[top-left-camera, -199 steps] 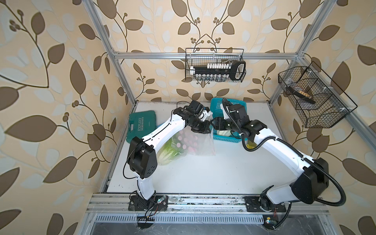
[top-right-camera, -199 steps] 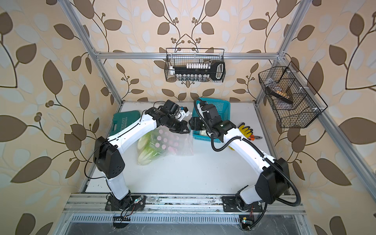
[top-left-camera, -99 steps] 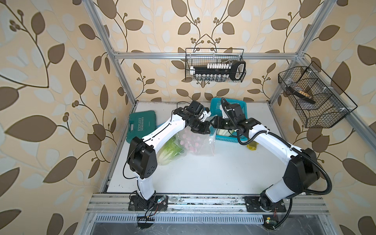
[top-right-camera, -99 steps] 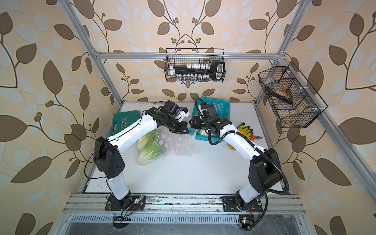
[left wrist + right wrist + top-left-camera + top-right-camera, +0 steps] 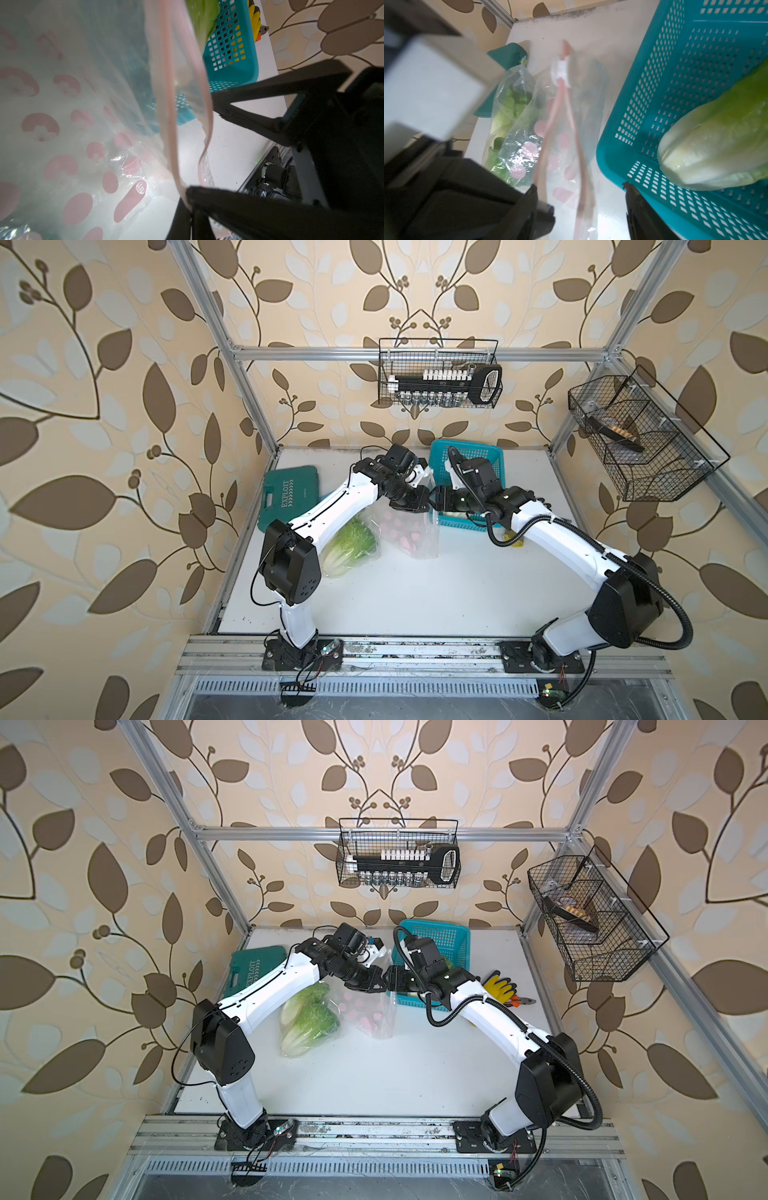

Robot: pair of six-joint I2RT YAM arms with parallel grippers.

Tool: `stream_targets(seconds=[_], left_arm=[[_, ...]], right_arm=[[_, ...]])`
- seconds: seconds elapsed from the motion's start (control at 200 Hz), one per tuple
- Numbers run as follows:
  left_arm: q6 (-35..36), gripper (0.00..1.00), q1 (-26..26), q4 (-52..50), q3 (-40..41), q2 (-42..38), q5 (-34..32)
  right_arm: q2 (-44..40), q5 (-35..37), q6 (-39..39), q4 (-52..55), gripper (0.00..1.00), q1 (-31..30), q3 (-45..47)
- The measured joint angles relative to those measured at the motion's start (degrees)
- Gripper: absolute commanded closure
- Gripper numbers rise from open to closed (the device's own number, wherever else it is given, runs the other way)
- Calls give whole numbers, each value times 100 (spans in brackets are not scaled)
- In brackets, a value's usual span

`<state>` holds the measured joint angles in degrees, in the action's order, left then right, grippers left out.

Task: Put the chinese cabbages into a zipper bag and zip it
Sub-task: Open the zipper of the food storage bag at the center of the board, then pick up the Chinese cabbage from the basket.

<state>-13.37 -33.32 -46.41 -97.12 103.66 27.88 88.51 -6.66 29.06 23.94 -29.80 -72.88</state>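
The zipper bag (image 5: 409, 531), clear with pink dots, hangs from my left gripper (image 5: 415, 499), which is shut on its pink zip rim (image 5: 188, 199). Green chinese cabbages (image 5: 353, 547) (image 5: 309, 1021) lie in a separate clear bag to its left on the table. Another chinese cabbage (image 5: 716, 149) lies in the teal basket (image 5: 469, 456). My right gripper (image 5: 579, 185) stands open beside the basket, and both pink zip strips (image 5: 583, 187) run between its jaws. A white slider (image 5: 559, 70) sits at the far end of the zip. In both top views the two grippers nearly meet (image 5: 390, 982).
A green tool case (image 5: 291, 493) lies at the back left. Yellow gloves (image 5: 498, 986) and pliers (image 5: 523, 1000) lie right of the teal basket. Wire baskets hang on the back wall (image 5: 440, 381) and on the right wall (image 5: 636, 439).
My right gripper has come down a little by the bag's mouth, close to the left gripper, and its jaws have narrowed slightly. The left arm holds still.
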Motion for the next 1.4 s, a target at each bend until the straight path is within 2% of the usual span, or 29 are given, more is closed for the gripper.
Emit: stream_targets(seconds=[0.15,0.255,0.39,0.555,0.72,0.795,0.86,0.95,1.025,1.16,1.295,1.404], left_arm=[[107,100,81,-179,-63,0,-173],[190,100,225,-365,-151,0,-376],[229,100,328,-544,-603,109,-442],[234,100,216,-428,-1029,592,-369],[234,100,140,-389,-1093,1325,-286],[234,100,120,-396,-1099,1576,-262],[234,100,103,-396,-1099,1657,-240],[232,100,103,-378,-1102,1650,-155],[232,100,103,-315,-1099,1637,-72],[234,100,103,-216,-951,1515,22],[234,100,103,-223,-831,1292,24],[234,100,103,-214,-826,1139,26]], right_arm=[[402,361,-35,151,49,352,105],[404,535,-214,361,49,623,308],[337,201,-498,505,45,612,328],[-66,-273,-918,555,37,706,328],[-461,-732,-1200,522,27,1231,328],[-599,-555,-1325,551,17,1530,251],[-549,-116,-1628,520,8,1694,39],[-133,400,-2203,483,1,1729,-361],[466,721,-2653,463,0,1735,-789],[1545,776,-3200,608,0,1880,-1473],[2533,208,-3480,1069,1,2227,-2302],[3062,-570,-3598,1464,8,2452,-2699]])
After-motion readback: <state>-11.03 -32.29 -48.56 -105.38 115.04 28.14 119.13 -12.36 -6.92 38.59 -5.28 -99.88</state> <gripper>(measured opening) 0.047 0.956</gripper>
